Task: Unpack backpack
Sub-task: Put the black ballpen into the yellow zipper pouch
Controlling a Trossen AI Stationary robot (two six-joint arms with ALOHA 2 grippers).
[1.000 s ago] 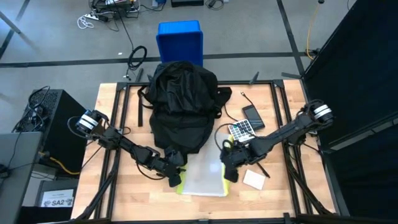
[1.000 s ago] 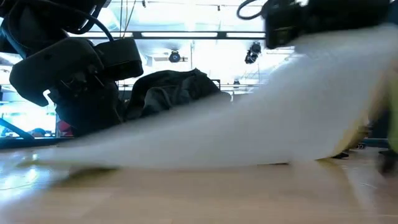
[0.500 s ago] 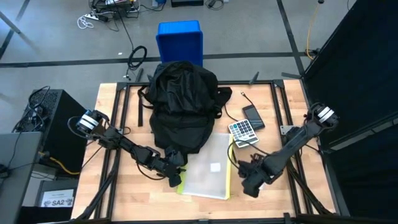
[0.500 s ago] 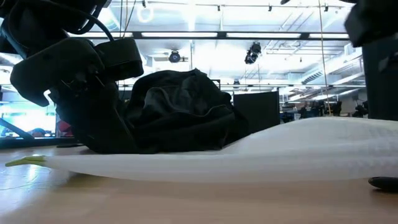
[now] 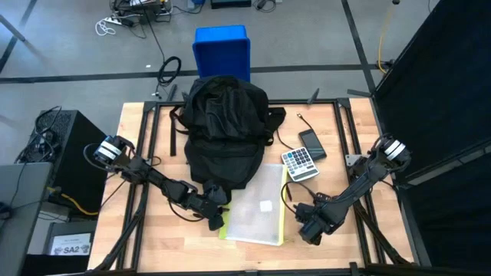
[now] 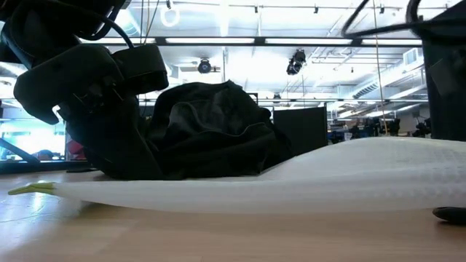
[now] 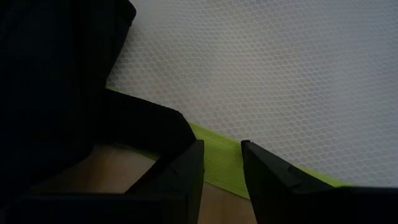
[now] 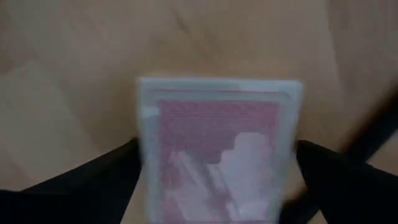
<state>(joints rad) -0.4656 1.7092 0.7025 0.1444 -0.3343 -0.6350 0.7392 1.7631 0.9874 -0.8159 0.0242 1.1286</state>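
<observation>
Backpack [image 5: 225, 130]: black fabric, slumped at the far centre of the wooden table [image 5: 130, 245], its lower edge touching the mesh pouch.

Mesh pouch [image 5: 257, 207]: white, flat, with a lime-green border; lies near-centre, just near of the backpack.

Left gripper [image 5: 216, 218]: at the pouch's near-left corner, fingers [image 7: 180, 171] part open over the green border strip.

Right gripper [image 5: 310, 228]: low over the table just right of the pouch, jaws spread wide with a pack of playing cards [image 8: 217, 149], red-backed, between them; whether they touch it cannot be told.

Calculator [image 5: 298, 162]: right of the backpack, beside a dark phone [image 5: 312, 142].

Blue bin [image 5: 222, 50]: on the floor beyond the table's far edge.
</observation>
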